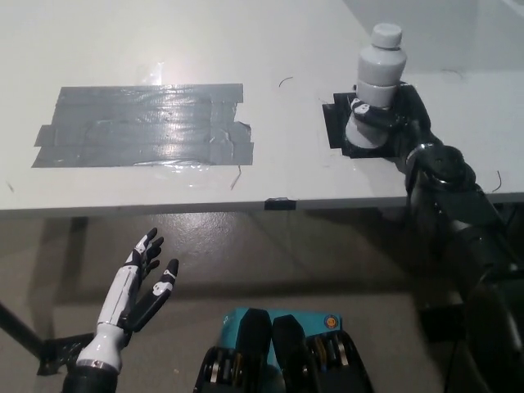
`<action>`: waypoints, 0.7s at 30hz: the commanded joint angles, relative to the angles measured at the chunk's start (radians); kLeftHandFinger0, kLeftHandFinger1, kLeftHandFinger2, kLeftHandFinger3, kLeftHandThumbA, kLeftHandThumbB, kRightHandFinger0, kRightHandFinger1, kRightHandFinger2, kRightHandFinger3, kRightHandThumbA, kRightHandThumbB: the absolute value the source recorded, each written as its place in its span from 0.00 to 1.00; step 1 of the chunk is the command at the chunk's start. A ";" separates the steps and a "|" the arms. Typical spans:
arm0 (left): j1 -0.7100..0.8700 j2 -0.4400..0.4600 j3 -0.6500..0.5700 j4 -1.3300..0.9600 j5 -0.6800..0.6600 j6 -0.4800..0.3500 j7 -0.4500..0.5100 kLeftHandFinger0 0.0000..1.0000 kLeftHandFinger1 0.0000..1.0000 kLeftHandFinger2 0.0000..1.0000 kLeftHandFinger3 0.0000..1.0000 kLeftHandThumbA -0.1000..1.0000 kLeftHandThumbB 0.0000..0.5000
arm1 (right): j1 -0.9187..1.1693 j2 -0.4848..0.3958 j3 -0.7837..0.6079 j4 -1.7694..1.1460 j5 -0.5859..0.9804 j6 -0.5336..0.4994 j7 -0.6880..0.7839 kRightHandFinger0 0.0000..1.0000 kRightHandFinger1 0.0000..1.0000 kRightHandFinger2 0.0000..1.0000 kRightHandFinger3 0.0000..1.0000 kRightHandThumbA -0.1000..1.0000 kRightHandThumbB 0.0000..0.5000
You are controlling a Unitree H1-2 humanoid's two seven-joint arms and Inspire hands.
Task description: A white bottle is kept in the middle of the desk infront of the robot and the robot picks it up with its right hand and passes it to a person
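The black right hand (391, 123) is wrapped around the lower body of the upright white bottle (375, 86), over the black tape patch (336, 124) on the tabletop (246, 49). The white left hand (141, 278) hangs open, well apart.

The left hand (139, 278) is white with black fingertips and black panels along the palm side, narrowing to a white cylindrical wrist that ends in a dark cuff. The right hand (391, 123) is black throughout (small pale patches show on its fingers), joined to a rounded, glossy black wrist housing and a thick black forearm.
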 commanded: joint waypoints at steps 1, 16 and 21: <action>-0.003 0.011 -0.003 -0.037 0.004 -0.031 0.000 1.00 1.00 1.00 1.00 0.66 0.06 | -0.036 0.014 0.022 -0.085 -0.016 -0.133 -0.090 0.01 0.37 0.75 0.76 0.00 0.25; 0.011 0.003 0.002 -0.025 0.002 -0.033 0.010 1.00 1.00 1.00 1.00 0.67 0.13 | 0.030 0.049 0.168 -0.430 -0.064 0.079 -0.007 0.23 0.61 0.93 0.94 0.00 0.26; 0.010 0.002 0.001 -0.023 0.006 -0.037 0.012 1.00 1.00 1.00 1.00 0.66 0.11 | -0.001 0.057 0.232 -0.434 -0.098 0.129 0.018 0.11 0.54 0.91 0.91 0.00 0.26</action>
